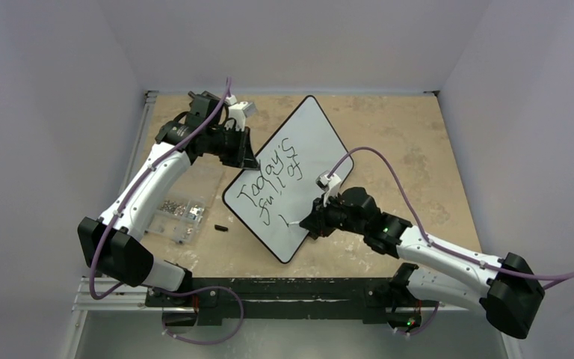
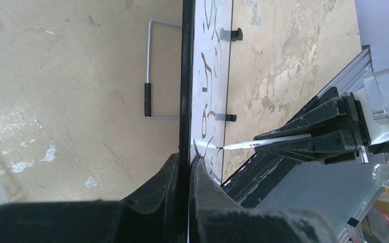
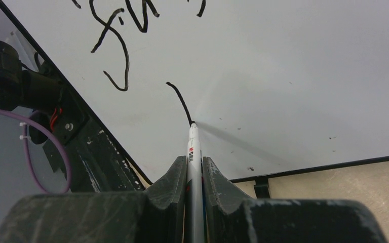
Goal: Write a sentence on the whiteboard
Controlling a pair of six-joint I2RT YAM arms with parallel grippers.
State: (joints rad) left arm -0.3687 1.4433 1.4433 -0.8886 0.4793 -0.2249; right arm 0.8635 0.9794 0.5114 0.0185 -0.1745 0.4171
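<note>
Pinching the whiteboard [image 1: 310, 134] edge, left fingers [image 2: 158, 190] clamp it; right fingers [image 3: 168, 185] grip marker [image 3: 194, 152], tip touching board under the sentence [image 1: 273, 185].

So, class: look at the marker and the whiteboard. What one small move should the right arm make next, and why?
Probably drag the marker tip onward across the whiteboard to form the next letter. The right tool grips it, the tip touches the board at the end of a short stroke under the sentence, and the left tool clamps the board's edge.
</note>
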